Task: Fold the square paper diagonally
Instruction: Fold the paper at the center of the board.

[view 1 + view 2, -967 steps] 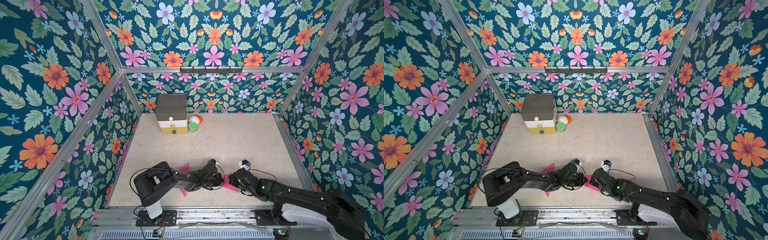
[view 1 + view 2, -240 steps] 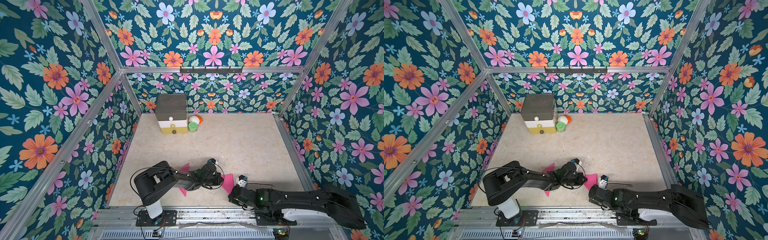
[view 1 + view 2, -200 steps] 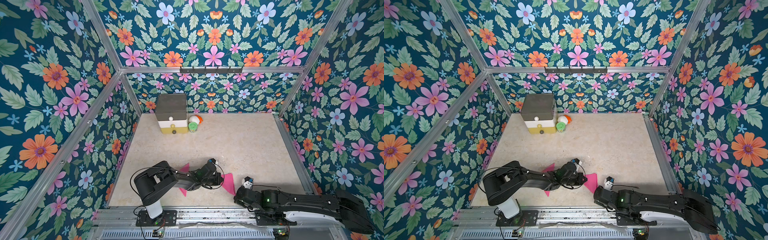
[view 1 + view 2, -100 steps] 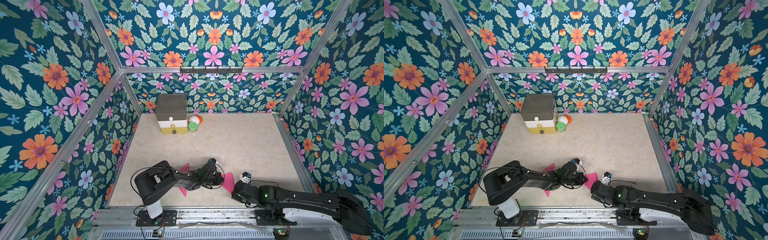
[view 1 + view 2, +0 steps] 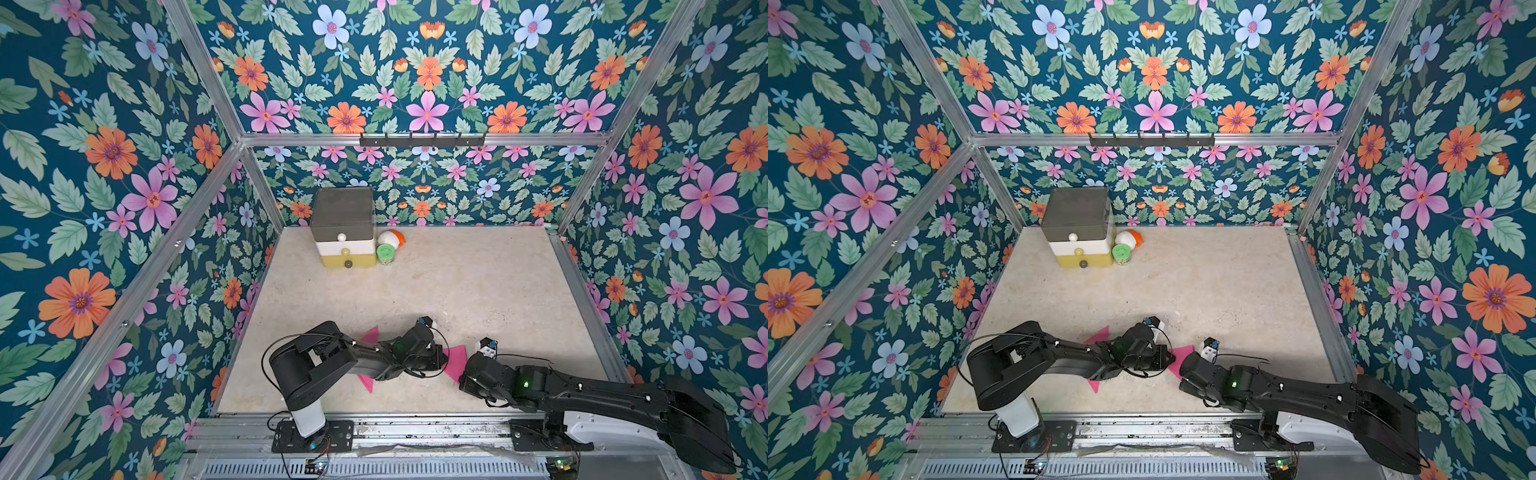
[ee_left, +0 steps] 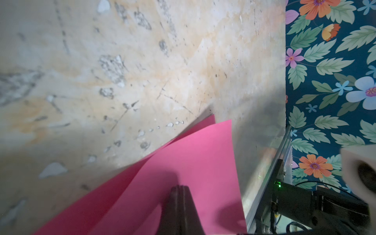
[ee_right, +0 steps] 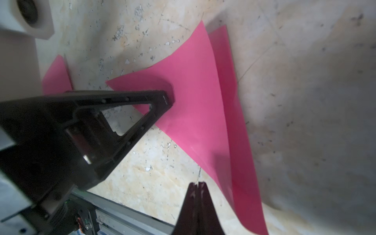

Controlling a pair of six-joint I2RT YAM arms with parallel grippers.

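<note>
Left gripper (image 7: 167, 99), closed and empty, presses its tip on the pink paper (image 7: 195, 91), which lies folded over near the front of the table (image 7: 305, 101). Right gripper (image 7: 197, 184), also closed and empty, stands just beside the paper's edge. It is better to rub slowly along the fold, since the two corners do not match fully.

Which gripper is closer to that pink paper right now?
Left. The left gripper sits shut on top of the pink paper, seemingly pressing it down; the right gripper, also shut, is just off the paper's edge, above the table.
</note>
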